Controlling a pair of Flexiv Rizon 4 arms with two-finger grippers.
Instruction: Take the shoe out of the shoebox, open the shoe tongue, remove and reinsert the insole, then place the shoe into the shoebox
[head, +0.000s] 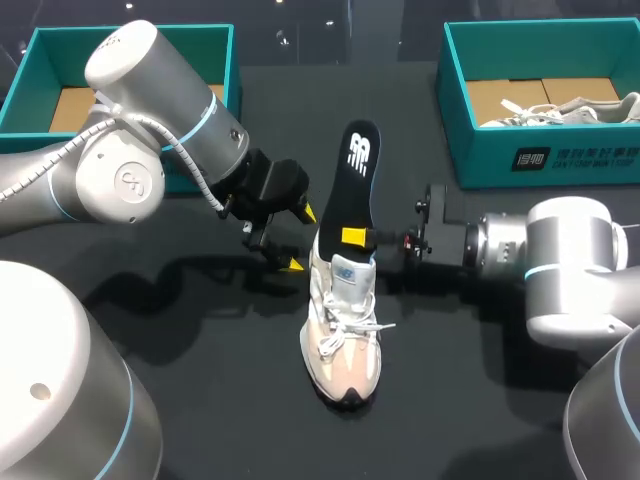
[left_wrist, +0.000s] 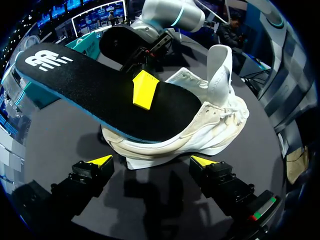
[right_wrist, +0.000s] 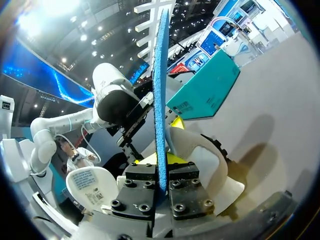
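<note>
A white and beige shoe (head: 341, 335) stands on the black table (head: 180, 400), toe toward the front. A black insole (head: 357, 180) with a white logo rises from its opening, its heel end leaning toward the table's back. My right gripper (head: 353, 238) is shut on the insole just above the shoe's collar. In the right wrist view the blue-edged insole (right_wrist: 160, 90) stands edge-on, clamped in my right gripper (right_wrist: 160, 184). My left gripper (head: 301, 239) is open just left of the shoe. In the left wrist view my left gripper (left_wrist: 152, 161) frames the shoe (left_wrist: 210, 127) and insole (left_wrist: 100, 90) without touching them.
An open teal shoebox (head: 228, 50) sits at the back left, partly hidden by my left arm. A second teal shoebox (head: 500, 150) at the back right holds another white shoe (head: 560, 110). Bare table lies in front of the shoe.
</note>
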